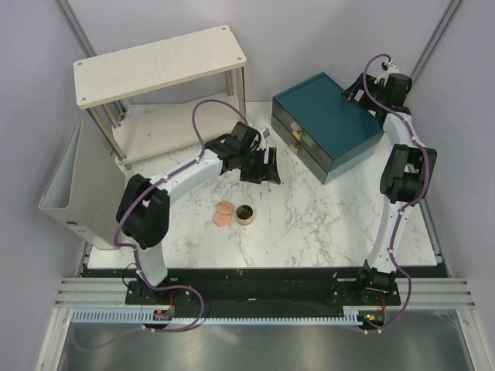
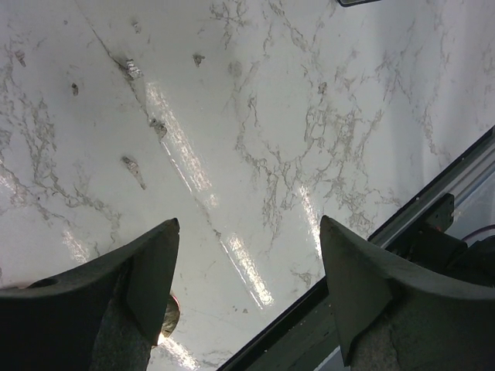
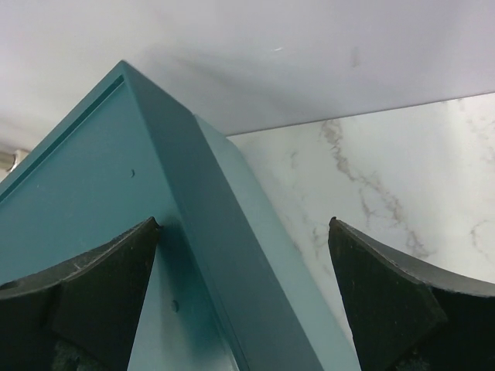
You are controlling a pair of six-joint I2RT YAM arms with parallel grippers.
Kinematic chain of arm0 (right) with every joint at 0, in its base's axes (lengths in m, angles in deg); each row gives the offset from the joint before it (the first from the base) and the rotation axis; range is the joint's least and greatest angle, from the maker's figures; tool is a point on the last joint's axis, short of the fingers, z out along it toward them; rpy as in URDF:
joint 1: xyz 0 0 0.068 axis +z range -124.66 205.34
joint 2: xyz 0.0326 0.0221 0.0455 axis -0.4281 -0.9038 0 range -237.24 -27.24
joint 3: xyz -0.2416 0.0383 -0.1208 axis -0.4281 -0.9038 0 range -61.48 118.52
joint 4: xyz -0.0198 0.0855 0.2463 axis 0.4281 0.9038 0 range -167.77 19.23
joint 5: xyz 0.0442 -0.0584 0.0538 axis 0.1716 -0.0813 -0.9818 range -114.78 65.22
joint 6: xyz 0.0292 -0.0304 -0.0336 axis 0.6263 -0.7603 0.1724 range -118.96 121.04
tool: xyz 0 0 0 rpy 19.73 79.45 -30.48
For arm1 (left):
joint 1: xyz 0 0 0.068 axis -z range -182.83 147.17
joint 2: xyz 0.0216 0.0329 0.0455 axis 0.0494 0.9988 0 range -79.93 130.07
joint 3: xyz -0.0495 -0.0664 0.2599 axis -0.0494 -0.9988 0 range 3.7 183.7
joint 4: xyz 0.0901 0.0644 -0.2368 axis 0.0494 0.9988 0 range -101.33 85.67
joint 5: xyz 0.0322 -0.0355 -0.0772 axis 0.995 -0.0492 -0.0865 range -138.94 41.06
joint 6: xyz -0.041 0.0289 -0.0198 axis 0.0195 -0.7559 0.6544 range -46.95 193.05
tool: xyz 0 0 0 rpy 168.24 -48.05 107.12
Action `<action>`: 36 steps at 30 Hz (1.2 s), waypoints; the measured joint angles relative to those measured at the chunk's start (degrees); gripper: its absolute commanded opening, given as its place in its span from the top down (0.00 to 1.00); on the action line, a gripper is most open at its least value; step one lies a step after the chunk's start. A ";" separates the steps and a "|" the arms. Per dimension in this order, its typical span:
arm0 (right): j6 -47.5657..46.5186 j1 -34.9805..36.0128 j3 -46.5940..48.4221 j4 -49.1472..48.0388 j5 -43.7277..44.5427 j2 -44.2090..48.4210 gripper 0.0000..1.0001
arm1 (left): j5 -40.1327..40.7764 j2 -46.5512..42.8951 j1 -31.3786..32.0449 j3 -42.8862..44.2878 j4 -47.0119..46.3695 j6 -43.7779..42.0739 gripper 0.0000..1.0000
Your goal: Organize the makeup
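A peach-pink sponge and a round gold-rimmed pot sit side by side on the marble table, near its middle. My left gripper is open and empty, a little above the table, behind the two items. In the left wrist view a sliver of the pot shows beside the left finger. My right gripper is open and empty over the back right corner of the teal drawer box. The box edge runs between its fingers. The tube and mint-green piece are out of view.
A wooden two-level shelf stands at the back left. A grey bin stands at the table's left edge. The teal box has two drawers with gold pulls facing the front left. The black base rail runs along the near edge.
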 measured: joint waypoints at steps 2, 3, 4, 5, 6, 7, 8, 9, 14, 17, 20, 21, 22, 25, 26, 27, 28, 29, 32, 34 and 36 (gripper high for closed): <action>-0.24 0.61 -1.22 -0.13 -0.44 0.79 0.02 | 0.15 0.28 0.00 0.00 0.04 0.59 0.18; -0.37 0.85 -1.66 -0.15 -0.59 1.09 0.02 | 0.35 0.37 0.00 0.00 0.00 0.96 0.18; -0.55 1.18 -2.23 -0.17 -0.76 1.49 0.02 | 0.66 0.55 0.00 0.00 0.00 1.55 0.17; -0.61 1.42 -2.54 -0.13 -0.90 1.68 0.02 | 1.16 0.76 0.00 -0.02 -0.02 2.21 0.17; -0.70 1.60 -2.64 -0.15 -1.03 1.75 0.02 | 1.86 1.03 -0.11 0.00 -0.17 3.10 0.16; -0.81 1.81 -2.64 -0.15 -1.18 1.77 0.02 | 2.21 1.44 -0.31 -0.02 -0.44 4.07 0.16; -0.85 1.88 -2.64 -0.17 -1.25 1.77 0.02 | 2.38 1.88 -0.57 -0.04 -1.03 5.14 0.16; -0.87 1.90 -2.64 -0.17 -1.27 1.77 0.02 | 2.38 2.36 -0.92 -0.24 -2.16 6.49 0.16; -0.85 1.90 -2.64 -0.17 -1.38 1.77 0.02 | -0.48 4.76 -4.85 -4.28 -12.52 16.65 0.16; -0.83 1.90 -2.62 -0.20 -1.42 1.77 0.02 | -2.58 7.15 -7.74 -7.74 -22.01 25.92 0.16; -0.70 1.90 -2.58 -0.22 -1.44 1.77 0.02 | -3.93 11.06 -9.42 -8.33 -29.57 33.70 0.17; -0.66 1.90 -2.58 -0.22 -1.46 1.77 0.02 | -4.42 12.70 -9.51 -7.87 -31.47 35.78 0.17; -0.59 1.90 -2.58 -0.24 -1.46 1.77 0.02 | -4.92 14.43 -9.42 -6.80 -32.87 37.57 0.17; -0.42 1.90 -2.58 -0.31 -1.55 1.77 0.02 | -6.64 19.89 -8.72 -2.05 -36.52 42.25 0.18; -0.39 1.90 -2.58 -0.33 -1.57 1.77 0.02 | -7.17 21.44 -8.44 -0.68 -37.90 43.93 0.18; -0.39 1.90 -2.58 -0.33 -1.60 1.77 0.02 | -7.30 22.67 -8.20 0.33 -39.32 45.55 0.18; -0.39 1.90 -2.58 -0.35 -1.62 1.77 0.02 | -7.37 23.58 -7.98 0.92 -40.59 47.04 0.18; -0.37 1.90 -2.58 -0.35 -1.64 1.77 0.02 | -7.34 24.24 -7.76 1.20 -41.68 48.59 0.18; -0.35 1.90 -2.60 -0.39 -1.68 1.77 0.02 | -7.17 25.77 -7.39 1.44 -44.68 52.87 0.18; -0.31 1.90 -2.64 -0.44 -1.68 1.77 0.02 | -7.13 26.88 -7.26 1.57 -46.58 55.49 0.19; -0.24 1.90 -2.73 -0.57 -1.73 1.77 0.02 | -7.08 28.06 -7.10 1.86 -48.24 58.01 0.20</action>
